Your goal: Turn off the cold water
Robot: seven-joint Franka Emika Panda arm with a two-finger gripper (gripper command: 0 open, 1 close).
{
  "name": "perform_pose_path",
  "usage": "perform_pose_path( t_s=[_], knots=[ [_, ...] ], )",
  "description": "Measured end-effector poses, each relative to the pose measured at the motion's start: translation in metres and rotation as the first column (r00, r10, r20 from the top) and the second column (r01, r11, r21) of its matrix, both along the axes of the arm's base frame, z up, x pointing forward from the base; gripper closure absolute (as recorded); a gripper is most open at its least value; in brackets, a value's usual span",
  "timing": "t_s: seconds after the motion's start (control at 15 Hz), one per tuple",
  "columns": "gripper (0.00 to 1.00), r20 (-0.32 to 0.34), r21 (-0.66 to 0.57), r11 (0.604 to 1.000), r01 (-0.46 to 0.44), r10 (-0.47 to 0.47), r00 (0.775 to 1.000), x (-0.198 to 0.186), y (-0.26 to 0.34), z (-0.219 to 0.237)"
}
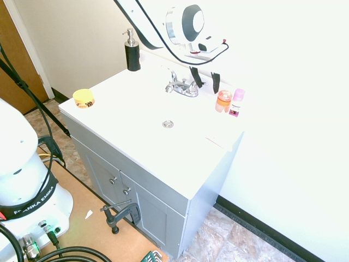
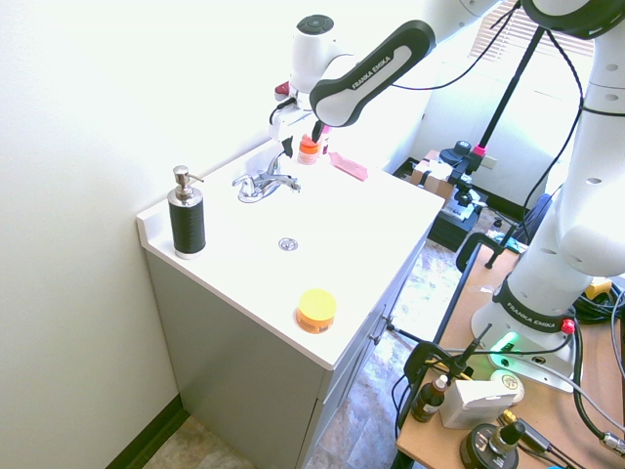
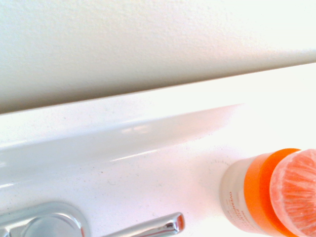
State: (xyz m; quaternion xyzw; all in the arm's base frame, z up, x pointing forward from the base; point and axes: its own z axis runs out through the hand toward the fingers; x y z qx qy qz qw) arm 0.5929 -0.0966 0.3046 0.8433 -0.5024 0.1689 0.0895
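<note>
Wrist view: jar [image 3: 259,190] cut off by right edge, handle [image 3: 153,227] by bottom edge. First exterior view: arm [image 1: 137,21] cut off by top edge.

The faucet [image 1: 185,88] is of glossy smooth metal; the soap dispenser [image 2: 187,217] looks matt black, with shiny metal pump; the wall [image 3: 123,44] is slightly rough
</note>
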Motion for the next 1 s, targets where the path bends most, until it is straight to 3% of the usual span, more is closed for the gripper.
perform_pose_path(
  t_s=[0.47,1.0],
  knots=[
    [0.00,-0.004,0.046,0.998,-0.042,0.042,0.999,-0.019,0.032,0.019],
    [0.00,-0.046,0.223,0.973,-0.065,0.077,0.996,-0.092,0.073,0.038]
  ],
)
